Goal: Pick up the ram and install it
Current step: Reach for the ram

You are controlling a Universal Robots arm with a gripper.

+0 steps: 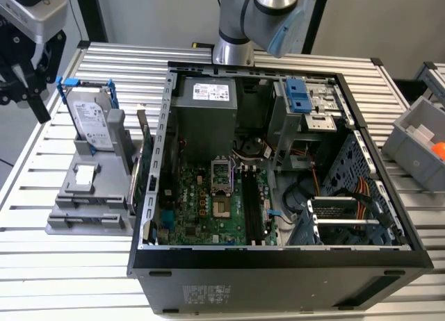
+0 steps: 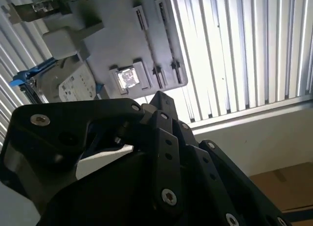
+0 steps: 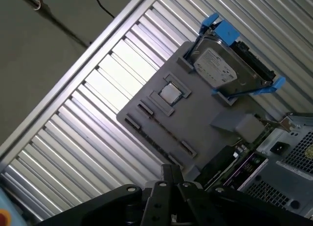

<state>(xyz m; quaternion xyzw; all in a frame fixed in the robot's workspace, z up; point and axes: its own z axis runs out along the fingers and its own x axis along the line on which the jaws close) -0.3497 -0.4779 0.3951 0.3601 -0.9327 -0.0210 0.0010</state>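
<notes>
Nearest in the exterior view was the dark near wall of the open case (image 1: 278, 283). The case lay on the slatted table (image 1: 83, 272) with the motherboard (image 1: 201, 203) exposed and its long black slots (image 1: 252, 203) running near to far. Left of the case sat a grey fixture (image 1: 76, 210) — at its far end it carried the drive (image 1: 94, 119), upright in a blue frame. The ram (image 1: 136, 182) stood on edge in the two long, narrow holders at the fixture's near end, with nothing gripping it. The tool (image 1: 24, 85) hung at the far left above the table, left of the drive and well apart from the ram — it was shut. Both wrist views looked past the tool onto the fixture and the drive.
</notes>
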